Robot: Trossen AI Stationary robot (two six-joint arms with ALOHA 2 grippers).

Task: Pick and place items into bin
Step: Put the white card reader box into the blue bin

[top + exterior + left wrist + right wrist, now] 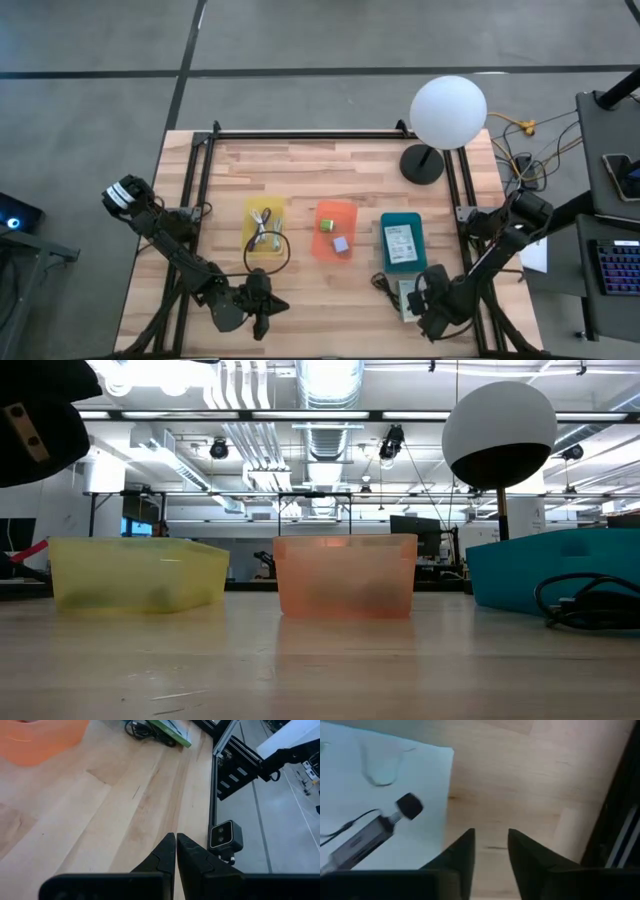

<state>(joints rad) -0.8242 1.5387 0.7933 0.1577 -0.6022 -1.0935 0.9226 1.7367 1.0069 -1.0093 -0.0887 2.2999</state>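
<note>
Three small bins stand in a row: yellow (265,228), orange (335,230) and teal (403,243). The yellow bin holds pale cords, and a black cord loop (268,252) hangs over its near side. In the orange bin lie a green cube (326,226) and a pale-purple cube (341,244). A white printed card (400,243) lies in the teal bin. A white packet (408,298) (385,795) with a black cord (383,285) lies flat on the table near the teal bin. My right gripper (430,303) (491,840) is closing, near the packet's edge. My left gripper (258,305) (176,842) is shut over bare wood near the table's near edge.
A lamp with a white globe (448,112) stands on a black base (422,163) at the far right. Black frame rails (200,170) run along the table's left, far and right sides. The low-view camera (226,836) sits at the near edge. Bare wood (330,300) lies between the grippers.
</note>
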